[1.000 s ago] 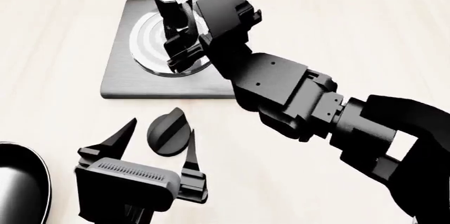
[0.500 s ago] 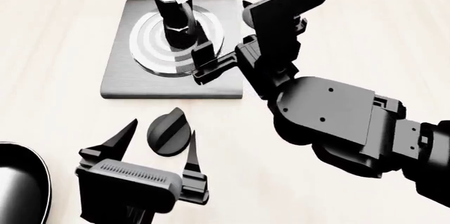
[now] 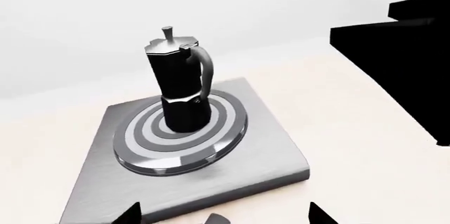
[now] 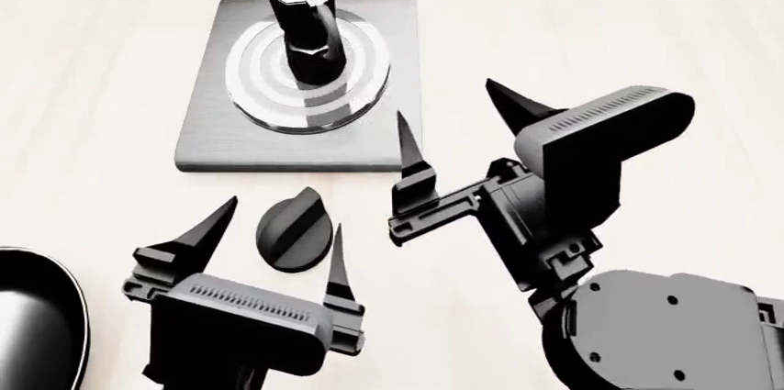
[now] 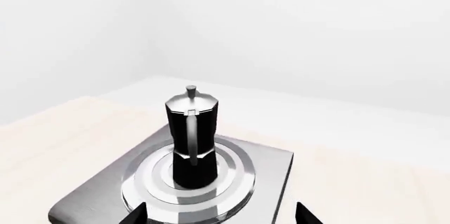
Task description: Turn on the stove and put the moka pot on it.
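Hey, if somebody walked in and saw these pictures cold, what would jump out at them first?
Probably the moka pot, standing upright in the middle of the burner rings on the grey stove, with nothing holding it. Next, the two open black grippers nearer the camera: the left gripper around the round black knob, the right gripper empty, beside the stove's near right corner.

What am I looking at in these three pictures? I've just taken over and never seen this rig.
It is a simulated two-armed robot at a pale table. The head view looks down over both arms; each wrist view looks out past one gripper. The moka pot stands upright on the stove, on its burner rings. The round black knob lies in front of the stove, between the open fingers of the left gripper. The right gripper is open and holds nothing. A frying pan shows at the left edge.
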You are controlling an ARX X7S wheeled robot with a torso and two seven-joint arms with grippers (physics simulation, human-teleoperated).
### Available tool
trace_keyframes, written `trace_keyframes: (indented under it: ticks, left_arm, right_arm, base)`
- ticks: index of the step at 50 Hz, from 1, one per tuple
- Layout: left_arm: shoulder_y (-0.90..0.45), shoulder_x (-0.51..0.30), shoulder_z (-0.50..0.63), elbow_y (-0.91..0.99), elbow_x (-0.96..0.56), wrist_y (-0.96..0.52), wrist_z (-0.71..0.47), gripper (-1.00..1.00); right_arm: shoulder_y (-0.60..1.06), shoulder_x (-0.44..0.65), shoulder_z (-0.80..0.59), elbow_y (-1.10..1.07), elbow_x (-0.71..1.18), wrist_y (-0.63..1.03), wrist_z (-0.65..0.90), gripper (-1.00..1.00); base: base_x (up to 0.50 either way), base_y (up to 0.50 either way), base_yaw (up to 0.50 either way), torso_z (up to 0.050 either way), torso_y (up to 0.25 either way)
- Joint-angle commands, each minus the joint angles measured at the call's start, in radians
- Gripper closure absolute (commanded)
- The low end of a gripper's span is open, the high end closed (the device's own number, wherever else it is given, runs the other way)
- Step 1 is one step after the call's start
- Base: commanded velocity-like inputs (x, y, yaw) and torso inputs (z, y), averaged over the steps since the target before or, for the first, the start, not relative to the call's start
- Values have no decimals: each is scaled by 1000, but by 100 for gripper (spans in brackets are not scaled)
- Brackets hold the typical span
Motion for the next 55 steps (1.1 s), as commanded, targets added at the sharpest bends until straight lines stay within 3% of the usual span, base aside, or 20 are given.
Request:
trace_keyframes:
  ticks: [1,18,25,33,46,55]
  left_arm:
    - [-114,-34,-5,46,16,-148,7,-100]
    - [-256,-162,116,92,16,-309,-2,-100]
    - [-395,-253,286,94,-88,-313,-133,-100]
    - [-483,-338,386,89,-188,-270,-250,-100]
    - [-629,-511,417,91,-390,-164,-405,-100]
    - [-621,-644,362,66,-439,-48,-426,-100]
  right_arm:
    - [-26,62,6,-110,-53,-18,23,-100]
    - [-27,144,1,-196,-73,2,50,-100]
    - [-29,176,3,-229,-80,2,66,-100]
    - [-45,217,4,-244,-97,-12,78,-100]
    - [-52,366,30,-265,-92,-75,83,-100]
    - [-53,462,41,-252,-74,-104,66,-100]
  base:
    - [0,0,0,0,0]
    - [0,0,0,0,0]
    - [0,0,0,0,0]
    - [0,0,0,0,0]
    - [0,0,0,0,0]
    - [0,0,0,0,0]
